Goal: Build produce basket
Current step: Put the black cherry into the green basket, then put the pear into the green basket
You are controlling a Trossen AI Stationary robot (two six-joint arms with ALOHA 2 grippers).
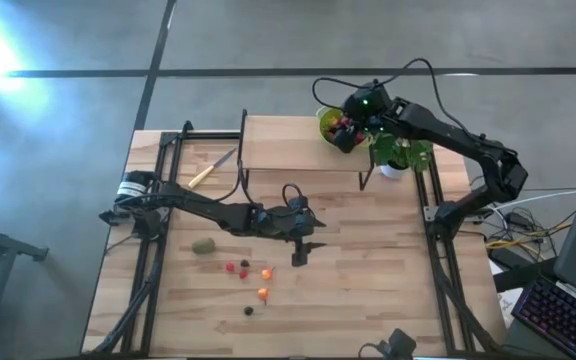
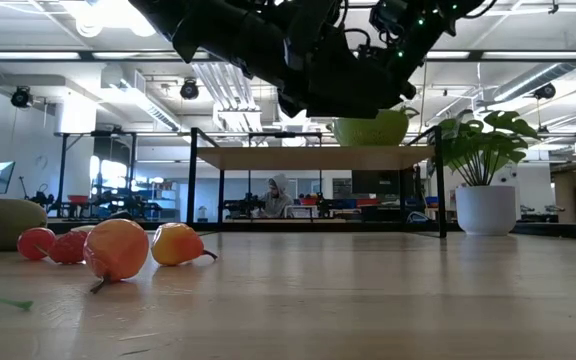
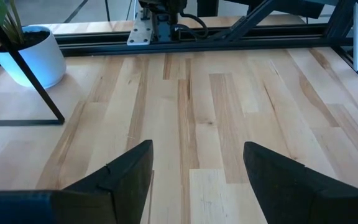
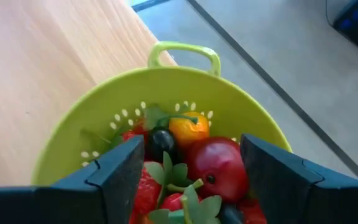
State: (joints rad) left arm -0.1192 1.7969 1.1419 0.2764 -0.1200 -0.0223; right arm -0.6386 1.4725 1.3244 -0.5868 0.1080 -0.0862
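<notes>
Lime perforated round produce basket (image 4: 160, 106) of glossy produce (image 4: 219, 165) under right gripper (image 4: 191, 171), jaws spread.

Both pincers (image 1: 302, 255) (image 1: 346, 135) open, empty.

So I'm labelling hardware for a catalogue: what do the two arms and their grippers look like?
Both arms are dark, slim and jointed, with black cables looping along them. The left gripper has two black wedge-shaped fingers, matte, with angular edges. The right gripper has the same black wedge fingers. A green light glows on the right arm's wrist.
</notes>
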